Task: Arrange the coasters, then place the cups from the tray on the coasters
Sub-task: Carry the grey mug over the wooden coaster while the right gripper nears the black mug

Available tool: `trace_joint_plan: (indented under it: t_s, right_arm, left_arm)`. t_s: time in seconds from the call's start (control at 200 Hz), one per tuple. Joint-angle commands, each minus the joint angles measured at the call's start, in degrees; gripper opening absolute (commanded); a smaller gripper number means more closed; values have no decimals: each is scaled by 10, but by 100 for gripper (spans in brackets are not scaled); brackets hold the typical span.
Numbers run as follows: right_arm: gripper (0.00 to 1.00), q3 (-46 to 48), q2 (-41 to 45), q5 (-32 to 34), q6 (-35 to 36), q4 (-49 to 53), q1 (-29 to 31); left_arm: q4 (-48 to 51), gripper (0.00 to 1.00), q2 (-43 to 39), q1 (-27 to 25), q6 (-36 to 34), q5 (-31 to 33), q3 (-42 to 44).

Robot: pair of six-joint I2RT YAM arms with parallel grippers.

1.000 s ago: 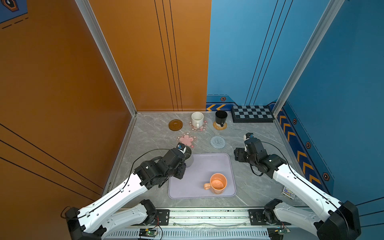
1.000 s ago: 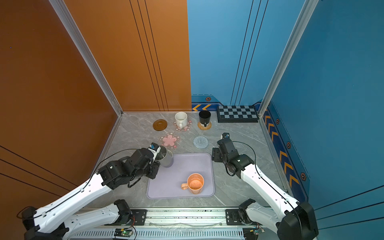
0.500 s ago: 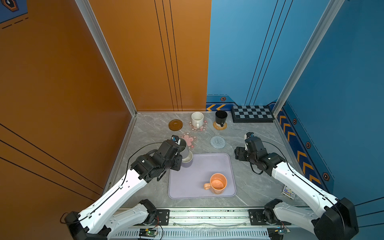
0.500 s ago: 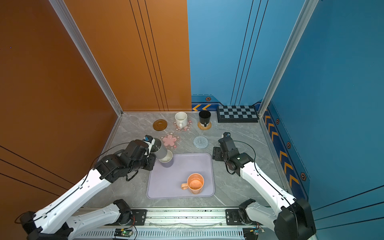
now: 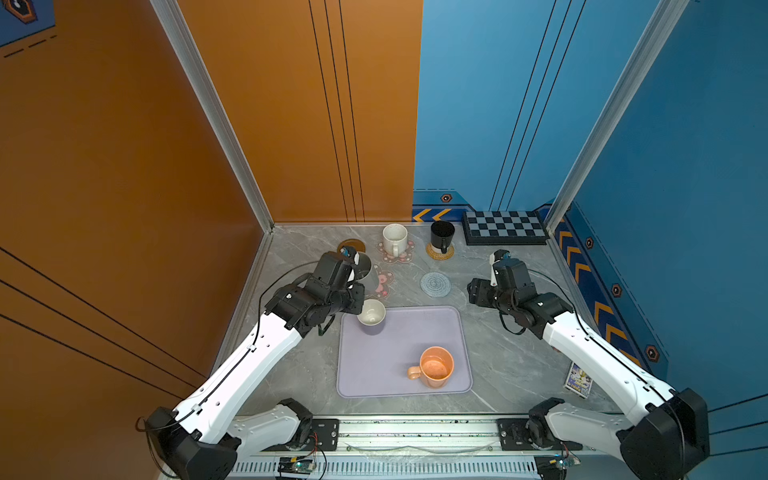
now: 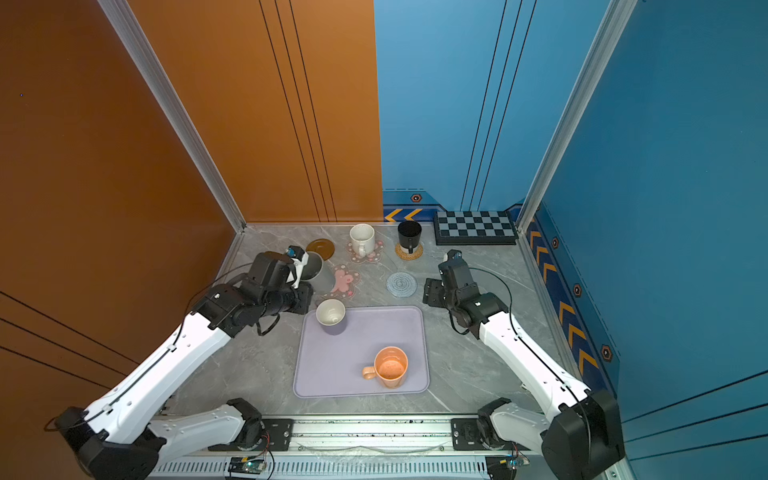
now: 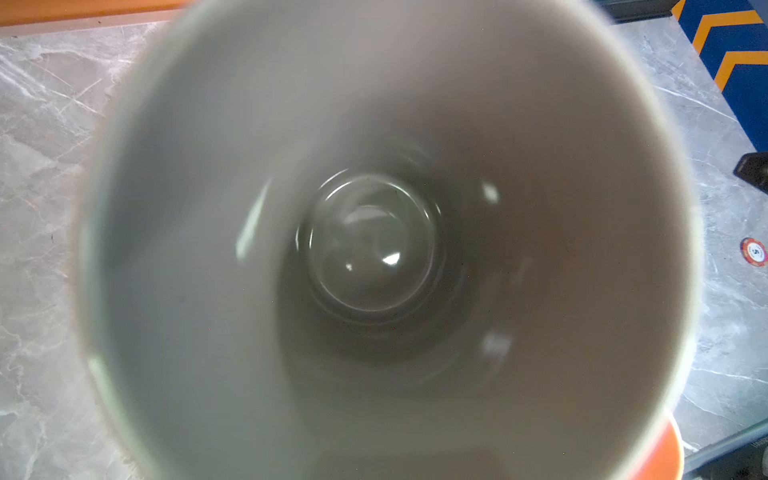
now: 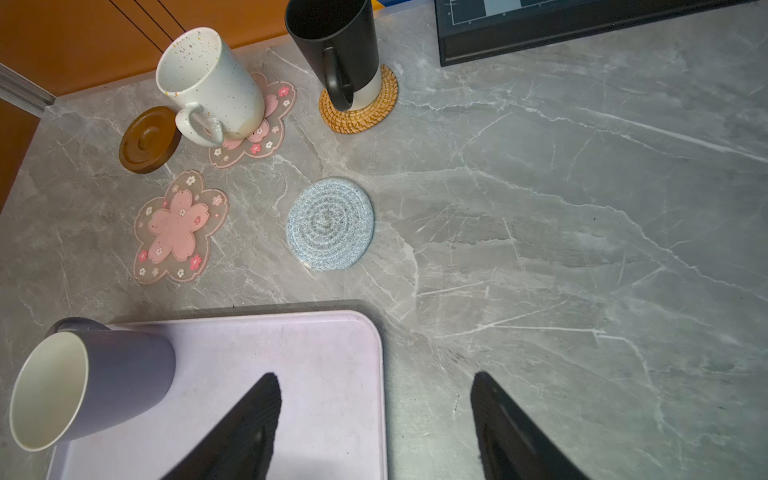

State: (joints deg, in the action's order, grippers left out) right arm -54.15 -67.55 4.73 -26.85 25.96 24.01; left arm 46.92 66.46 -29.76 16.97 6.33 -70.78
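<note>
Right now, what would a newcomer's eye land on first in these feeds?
The grey mug hangs tilted in the left gripper beside the bare pink flower coaster; its inside fills the left wrist view. The orange mug and the lavender mug stand on the tray, while the white mug sits on a second flower coaster and the black mug on a straw coaster at the back.

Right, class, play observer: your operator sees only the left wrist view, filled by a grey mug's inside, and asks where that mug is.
Observer: The tall grey mug hangs tilted in the left gripper, near the brown wooden disc coaster.
Operator: Which coasters are free?
Observer: That disc, one pink flower-shaped coaster and the grey-blue woven round coaster.
Operator: What's on the tray?
Observer: The lavender mug and orange mug, on the pale lavender tray.
</note>
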Motion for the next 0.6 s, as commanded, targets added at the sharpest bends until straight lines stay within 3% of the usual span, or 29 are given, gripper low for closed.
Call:
trace_joint_plan:
  t_s: [0.0,0.596]
  right_arm:
    - [75,-6,13,19,-6,13,-3]
    - [75,-44,-12,39,-9,31,-10]
  left_arm:
    - [-51,0,13,21,-19,-17,-35]
    - [-128,0,140,113,-36,-66,-95]
